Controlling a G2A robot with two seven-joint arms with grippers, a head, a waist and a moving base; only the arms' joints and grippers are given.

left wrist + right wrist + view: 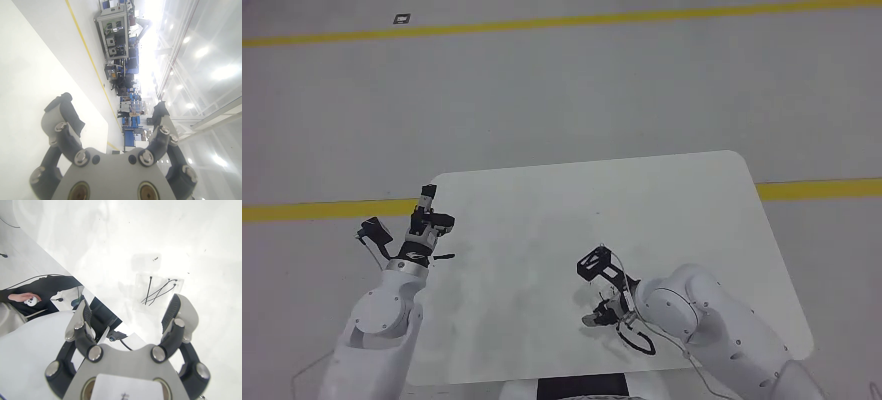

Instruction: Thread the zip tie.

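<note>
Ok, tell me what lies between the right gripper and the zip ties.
Nothing in the way. In the right wrist view the stretch from the open right gripper to the zip ties holds only the clear sheet they lie on and bare table.

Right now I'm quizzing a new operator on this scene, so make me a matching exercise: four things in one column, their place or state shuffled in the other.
Things
1. zip ties
2. clear sheet
3. left gripper
4. right gripper

Place or state
A. open, at the edge of the table, facing the room
B. black, lying crossed on the sheet
C. open, over the table close to the sheet
D. flat on the white table

Pairs: 1-B, 2-D, 3-A, 4-C
</note>
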